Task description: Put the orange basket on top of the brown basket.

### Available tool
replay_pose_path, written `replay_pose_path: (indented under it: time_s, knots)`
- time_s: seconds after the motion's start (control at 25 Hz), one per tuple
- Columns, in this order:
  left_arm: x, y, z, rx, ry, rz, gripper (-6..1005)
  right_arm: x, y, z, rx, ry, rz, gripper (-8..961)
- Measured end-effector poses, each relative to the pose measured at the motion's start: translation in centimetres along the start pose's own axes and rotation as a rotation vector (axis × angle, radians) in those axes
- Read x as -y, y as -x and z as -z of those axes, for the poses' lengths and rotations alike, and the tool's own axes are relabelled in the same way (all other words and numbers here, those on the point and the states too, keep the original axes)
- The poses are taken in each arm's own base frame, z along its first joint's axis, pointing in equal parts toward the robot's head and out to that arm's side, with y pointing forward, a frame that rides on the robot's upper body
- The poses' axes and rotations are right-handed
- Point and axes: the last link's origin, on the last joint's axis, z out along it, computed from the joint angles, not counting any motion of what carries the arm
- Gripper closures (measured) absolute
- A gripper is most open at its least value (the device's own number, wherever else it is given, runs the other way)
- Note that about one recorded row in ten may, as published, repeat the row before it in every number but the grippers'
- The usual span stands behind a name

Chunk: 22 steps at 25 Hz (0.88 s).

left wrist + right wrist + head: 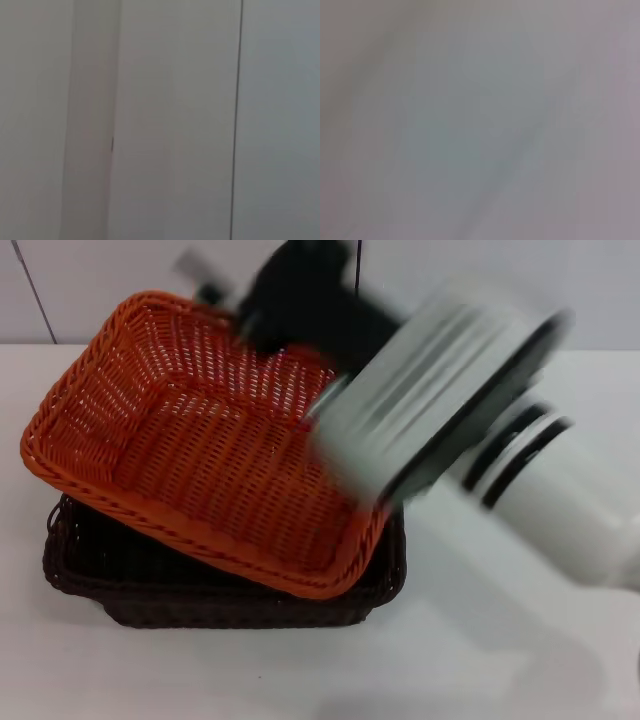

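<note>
Counter (520,660) was white and filled the head view, with a pale wall (100,280) at the far edge.

Right arm (450,410) came in from the right, a big white segmented body with black rings, crossing over the right part of the baskets and heavily motion-blurred. Its far end was a black mass at the far rim of the orange basket; right gripper (300,300) sat somewhere in that black blur. Jaws: cannot tell whether wide, narrow or holding the rim, since blur hid them.

Orange basket (190,440) sat on top of the brown basket (150,585), tilted: its near edge rested across the brown one's top, its far-left side was raised. It was also skewed in plan, so the rims did not line up, and its left corner overhung the brown basket's left side.

Brown basket was flat on the counter, near-centre-left, with only its near and left walls and right corner showing under the orange one.

Left gripper was not in any view. Both wrist views showed only plain pale surfaces.
</note>
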Motion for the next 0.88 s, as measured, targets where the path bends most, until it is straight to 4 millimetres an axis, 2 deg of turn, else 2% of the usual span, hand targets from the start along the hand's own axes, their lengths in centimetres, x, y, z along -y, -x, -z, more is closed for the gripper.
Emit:
replay_pose_path:
  time_s: [0.12,0.24,0.32,0.48,0.64,0.88]
  knots:
    - [0.3,-0.2,0.0,-0.013,-0.011,0.008,228,4.2,-3.3,1.4,-0.049,-0.217,-0.243,326]
    - [0.4,-0.3,0.0,-0.016,-0.014,0.008,228,7.0,-7.0,4.4,-0.076,-0.415,-0.424,325]
    - [0.4,-0.3,0.0,-0.016,-0.014,0.008,228,7.9,-8.9,6.3,-0.079,-0.51,-0.49,325]
    - [0.3,-0.4,-0.1,-0.02,-0.012,0.008,228,8.4,-12.2,9.3,-0.084,-0.647,-0.473,325]
    - [0.2,-0.4,-0.2,-0.024,-0.009,0.009,227,7.8,-13.9,11.0,-0.067,-0.7,-0.412,325]
    - [-0.8,-1.0,-0.9,-0.059,0.019,0.018,228,8.2,-16.2,12.7,-0.048,-0.748,-0.495,324]
